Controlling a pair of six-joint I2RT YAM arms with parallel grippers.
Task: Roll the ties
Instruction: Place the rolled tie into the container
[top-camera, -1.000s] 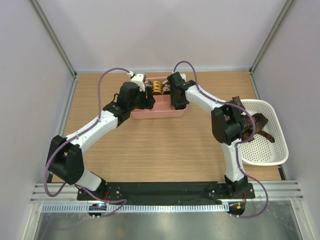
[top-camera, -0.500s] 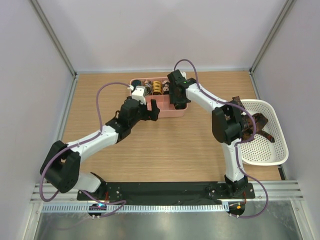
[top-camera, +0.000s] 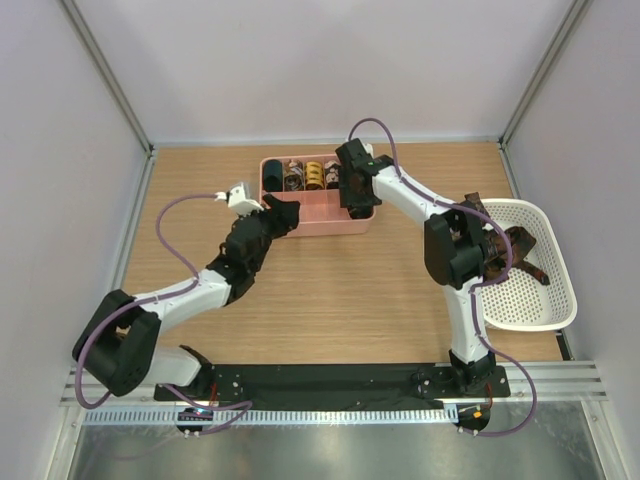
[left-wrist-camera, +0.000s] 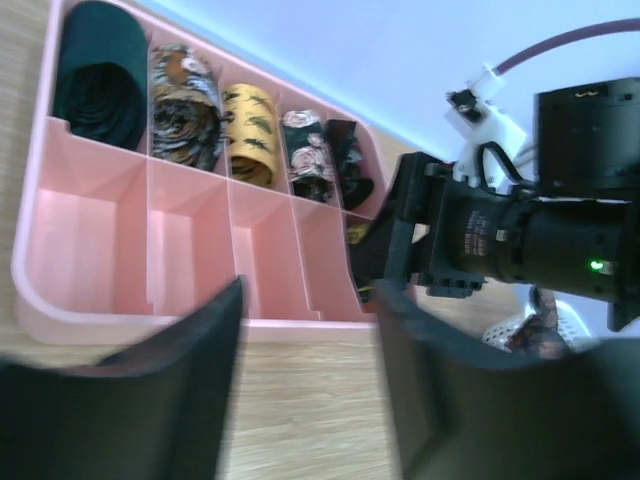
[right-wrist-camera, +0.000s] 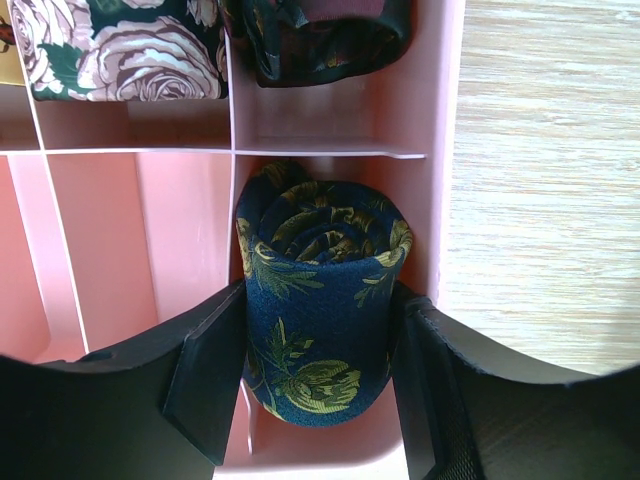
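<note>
A pink divided tray (top-camera: 310, 229) holds several rolled ties. In the left wrist view its back row shows a black coil (left-wrist-camera: 100, 85), a brown patterned one (left-wrist-camera: 185, 105), a yellow one (left-wrist-camera: 250, 130) and a rose-print one (left-wrist-camera: 308, 155). My right gripper (right-wrist-camera: 320, 335) reaches into the tray's (right-wrist-camera: 440, 100) near right compartment, both fingers pressed against a navy coil with yellow-green print (right-wrist-camera: 320, 300). My left gripper (left-wrist-camera: 305, 400) hangs open just in front of the tray's (left-wrist-camera: 150, 320) front wall, with only bare wood between its fingers. From above it is at the tray's near left corner (top-camera: 283, 215).
A white perforated basket (top-camera: 545, 310) stands at the right edge with loose brown ties (top-camera: 515, 250) in it. The right arm's forearm (top-camera: 410, 205) runs from there to the tray. Grey walls close off the table's back and sides.
My left gripper has turned but barely shifted its place. The right gripper has stayed in the tray's right compartment.
</note>
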